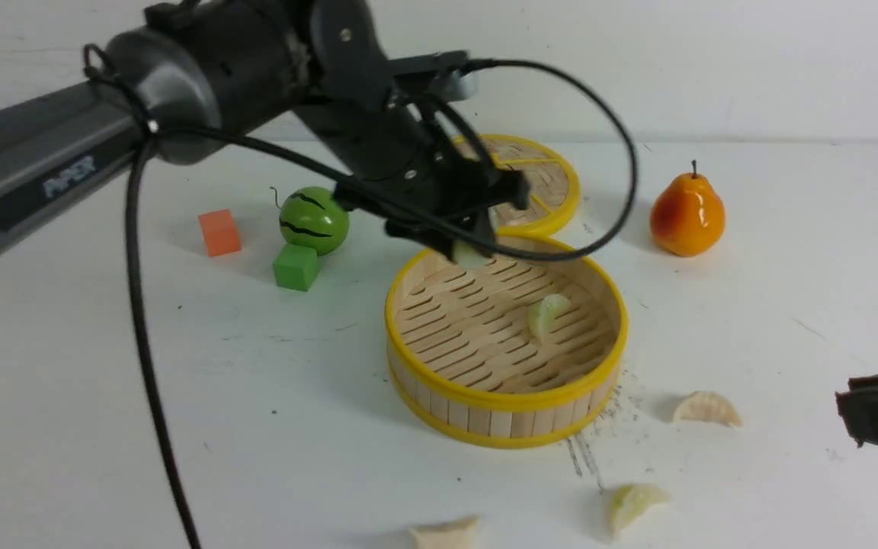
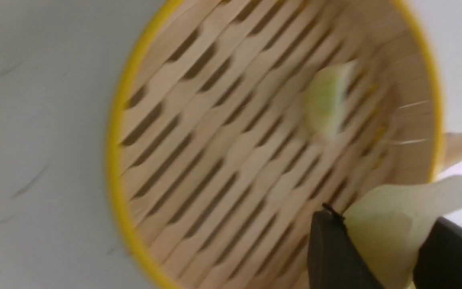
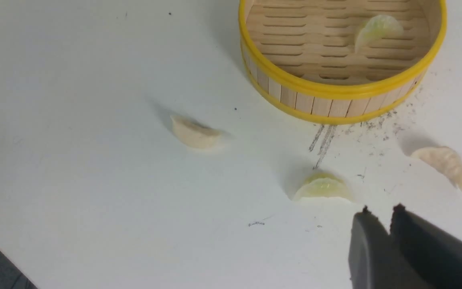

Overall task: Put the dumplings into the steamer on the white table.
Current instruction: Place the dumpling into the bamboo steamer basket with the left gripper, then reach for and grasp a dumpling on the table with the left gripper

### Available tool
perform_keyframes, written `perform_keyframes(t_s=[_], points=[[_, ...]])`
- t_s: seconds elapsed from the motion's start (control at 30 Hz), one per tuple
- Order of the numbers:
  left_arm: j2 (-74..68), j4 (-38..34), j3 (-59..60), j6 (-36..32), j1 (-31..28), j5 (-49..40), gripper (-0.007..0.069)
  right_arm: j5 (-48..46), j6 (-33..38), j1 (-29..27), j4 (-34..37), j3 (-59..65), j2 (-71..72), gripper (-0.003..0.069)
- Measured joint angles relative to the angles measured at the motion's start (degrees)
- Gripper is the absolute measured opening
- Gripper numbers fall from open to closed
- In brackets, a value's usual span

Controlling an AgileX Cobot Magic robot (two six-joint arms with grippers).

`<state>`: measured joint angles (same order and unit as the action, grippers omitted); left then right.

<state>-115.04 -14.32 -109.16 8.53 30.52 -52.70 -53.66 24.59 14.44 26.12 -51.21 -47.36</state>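
Pale dumpling (image 2: 391, 224) in left fingers (image 2: 331, 257) (above steamer (image 2: 114, 160)).

Left arm (image 1: 241, 69) hides half the lid (image 1: 553, 191); nearest dumpling (image 1: 445, 534) cropped.

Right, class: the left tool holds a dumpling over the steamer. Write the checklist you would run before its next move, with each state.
1. Left tool grips the held dumpling: ok.
2. Held dumpling above the steamer floor: ok, though near the far rim.
3. Drop spot free of the dumpling inside: ok, it lies apart.
4. Right tool clear of the steamer: ok, empty, off to the side.
5. Everything in: not ok, three loose dumplings lie on the white table.
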Motion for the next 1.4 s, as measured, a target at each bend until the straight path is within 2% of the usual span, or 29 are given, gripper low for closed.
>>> perform_keyframes(t_s=[0.1,0.27,0.43,0.5,0.53,0.6,0.73,0.8,0.9,1.07,1.23,1.33,1.4], points=[[-5.51,0.92,-4.17,3.82,2.12,3.44,0.0242,-0.36,0.0,0.0,0.2,0.0,-0.47,0.0083],[-12.72,6.7,-5.87,11.08,1.74,4.74,0.0242,-1.99,0.0,0.0,0.62,0.23,-0.64,0.0086],[-15.97,10.42,-6.21,13.47,1.19,5.34,0.0257,-2.03,0.0,0.0,1.09,1.89,-0.64,0.0091],[-16.84,10.6,-6.24,13.67,1.19,5.75,0.0318,-1.88,0.0,0.0,1.13,2.83,-0.64,0.0094],[-16.91,10.6,-6.24,13.72,1.25,5.75,0.0326,-1.88,0.0,0.0,1.13,2.83,-0.64,0.0094],[-17.02,10.55,-6.41,13.72,1.25,4.93,0.0442,-1.34,0.0,0.0,1.13,3.62,-0.64,0.0095],[-15.01,10.8,-8.69,12.25,1.25,-0.71,0.0547,-0.42,0.0,0.0,1.5,3.63,-0.64,0.0095],[-12.62,10.52,-10.92,9.3,1.25,-6.71,0.0575,0.33,0.0,0.0,1.63,3.65,-0.64,0.0095],[-7.84,10.1,-13.27,3.04,1.46,-14.71,0.0578,1.52,0.0,0.0,1.68,3.65,-0.64,0.0095],[0.08,9.93,-9.78,-6.59,3.39,-17.87,0.0566,2.39,0.0,0.0,1.62,3.65,-0.1,0.0095],[6.87,8.62,1.55,-17.86,7.26,-17.99,0.0559,1.84,-2.27,0.0,0.17,3.65,4.06,0.0095],[10.02,7.15,13.46,-29.16,10.4,-18.04,0.0559,1.27,-4.94,0.0,-2.07,3.65,9.28,0.0095],[10.21,6.2,18.76,-33.63,11.28,-17.5,0.0559,0.95,-5.63,0.0,-3.86,3.65,12.09,0.0095]])
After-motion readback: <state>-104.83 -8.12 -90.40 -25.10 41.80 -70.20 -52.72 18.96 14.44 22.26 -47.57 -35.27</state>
